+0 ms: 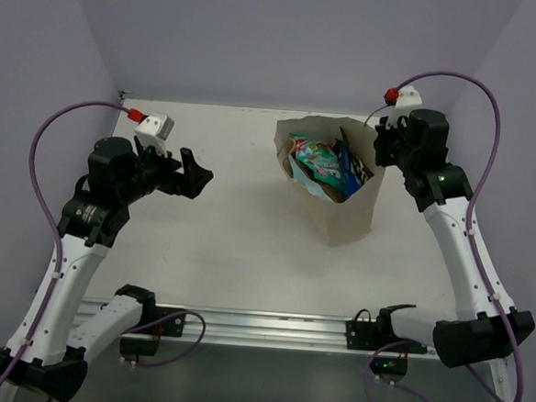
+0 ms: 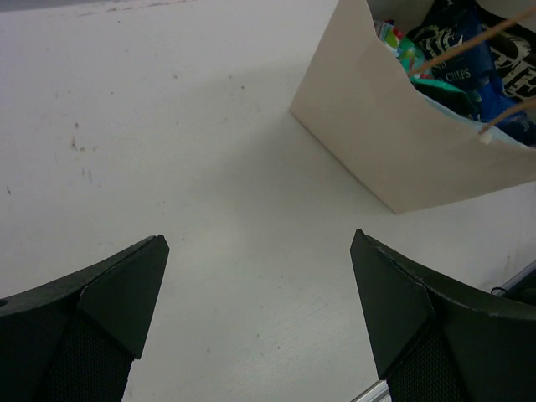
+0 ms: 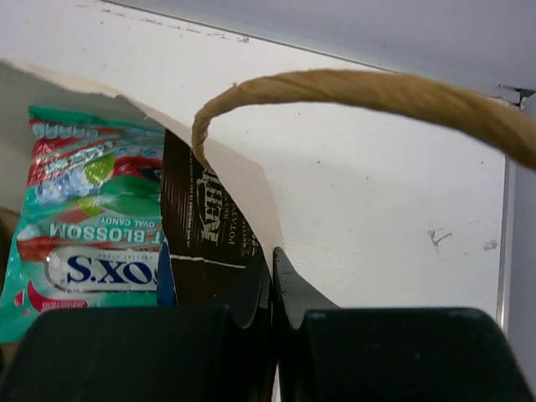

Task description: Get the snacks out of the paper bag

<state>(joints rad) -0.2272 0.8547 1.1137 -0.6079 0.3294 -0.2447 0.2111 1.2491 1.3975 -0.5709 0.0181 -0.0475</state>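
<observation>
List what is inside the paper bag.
In the paper bag: a green-red packet, a blue packet and a dark brown packet. Anything beneath them is covered.

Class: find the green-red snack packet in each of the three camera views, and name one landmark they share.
Top external: green-red packet inside the open paper bag, right of centre.
Left wrist: a sliver at top right, over the bag wall.
Right wrist: large, at the left.
Shared landmark: the paper bag.
</observation>
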